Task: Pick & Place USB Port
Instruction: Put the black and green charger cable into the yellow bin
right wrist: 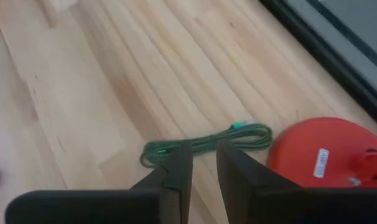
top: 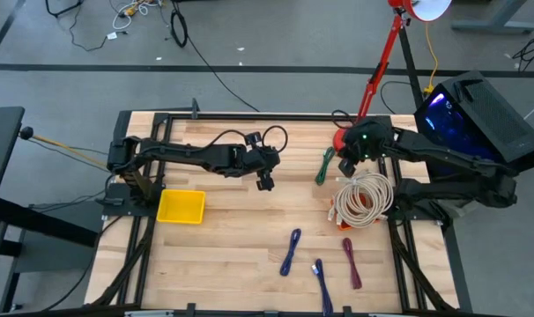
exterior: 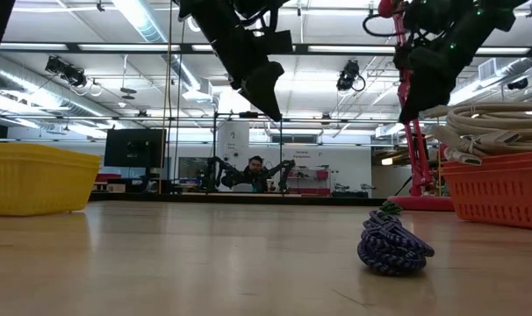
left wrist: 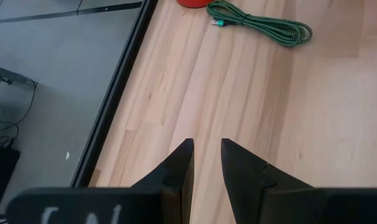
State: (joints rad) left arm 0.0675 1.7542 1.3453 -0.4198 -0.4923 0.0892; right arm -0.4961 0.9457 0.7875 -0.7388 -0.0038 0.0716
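The right gripper hovered, fingers nearly closed and empty, over the coiled green braided USB cable; the left gripper, likewise, mid-table.

A green braided USB cable is seen lying flat on the wooden surface at its far right, folded into a long narrow bundle. It is untouched. Three further bundled cables are laid near the front edge: blue-purple, blue and maroon.
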